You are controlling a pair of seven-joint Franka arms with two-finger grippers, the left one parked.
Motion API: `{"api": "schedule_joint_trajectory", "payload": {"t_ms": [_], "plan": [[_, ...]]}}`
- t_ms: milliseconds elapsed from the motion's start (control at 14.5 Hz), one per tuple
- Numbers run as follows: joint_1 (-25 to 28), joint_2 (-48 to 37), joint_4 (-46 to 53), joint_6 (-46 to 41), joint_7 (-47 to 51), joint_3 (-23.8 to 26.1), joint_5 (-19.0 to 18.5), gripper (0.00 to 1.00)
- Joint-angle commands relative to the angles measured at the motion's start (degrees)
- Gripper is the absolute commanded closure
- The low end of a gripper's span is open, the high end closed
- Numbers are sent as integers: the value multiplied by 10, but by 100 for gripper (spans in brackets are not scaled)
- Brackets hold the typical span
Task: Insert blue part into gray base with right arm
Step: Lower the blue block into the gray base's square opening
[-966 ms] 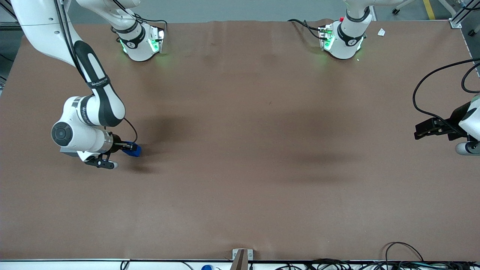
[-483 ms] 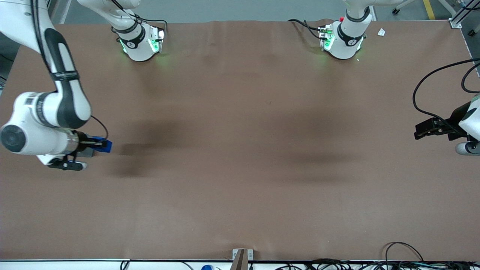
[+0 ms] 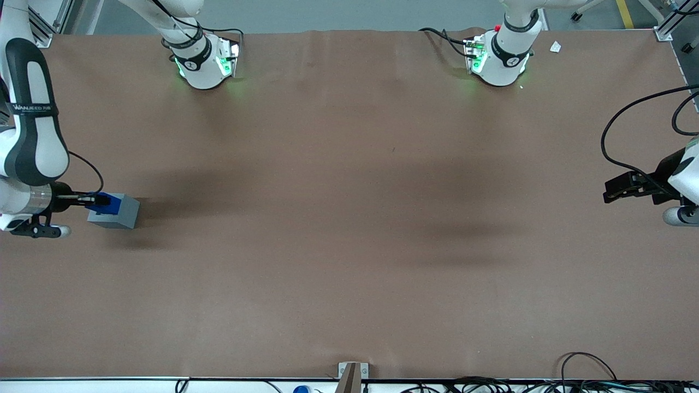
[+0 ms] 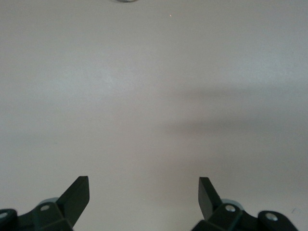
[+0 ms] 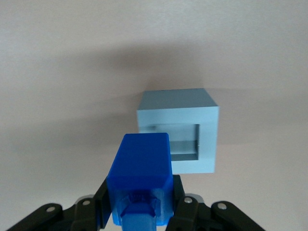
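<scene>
At left edge: gripper [image 3: 87,201] jaws clamped on blue part [image 3: 102,202], offset above gray base [image 3: 115,212]; risks catching rim.

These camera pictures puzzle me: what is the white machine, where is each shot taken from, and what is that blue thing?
The white machine is a jointed robot arm, the right arm, standing on a brown table. The wide picture looks down at the table from the front. The other two come from small cameras on the arms' wrists. At the arm's tip is its end effector, two black fingers shut on the blue part, a small plastic block. On the table, at the working arm's end, sits the gray base, a cube with a square hole in its top. The blue part hangs above the base, near the hole, not yet in it.
</scene>
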Motion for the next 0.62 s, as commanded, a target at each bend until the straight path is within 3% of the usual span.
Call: {"api": "schedule_joint_trajectory", "payload": {"t_ms": [0,552], "plan": [[-16,2,-4,10,-1,11,-13,98],[-22,17,-5,15,-2,11,-36,98]]}}
